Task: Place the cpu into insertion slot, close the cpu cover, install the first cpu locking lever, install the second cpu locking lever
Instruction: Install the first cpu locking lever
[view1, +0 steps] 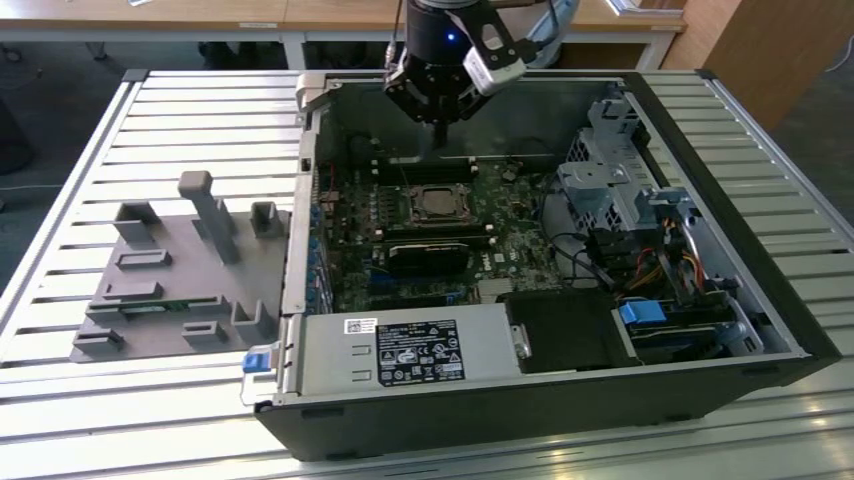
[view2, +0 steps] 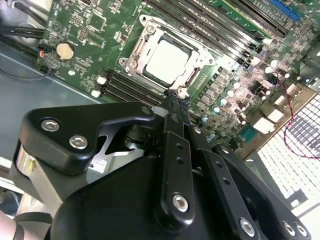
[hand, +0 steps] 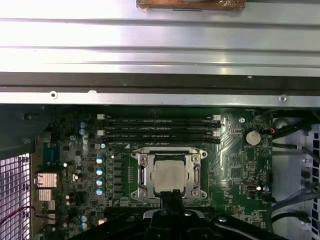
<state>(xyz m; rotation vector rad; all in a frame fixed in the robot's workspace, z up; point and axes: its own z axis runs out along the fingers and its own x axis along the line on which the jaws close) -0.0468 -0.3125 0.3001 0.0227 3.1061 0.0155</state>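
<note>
Chip (hand: 167, 175) seated on motherboard (hand: 235, 165), cover plate (hand: 194, 175) flat around it. Gripper (view2: 176, 94) hovers just beside plate edge, fingers (view2: 175, 135) pressed together, empty. Chip judged light, rigid, fragile: hold by edges only. Plate likely thin, stiff metal: press at rim.

The work surface is a broad table (view1: 80, 140) of pale aluminium slats running crosswise, and its ribs catch an even, soft light with no hard shadows. Beyond its far edge stand desks (view1: 200, 14) with light wooden tops and white legs (view1: 291, 50), over a dark grey floor (view1: 47, 95). At the exterior view's right, a brown wooden panel (view1: 781, 45) rises beside the table's far corner.
</note>
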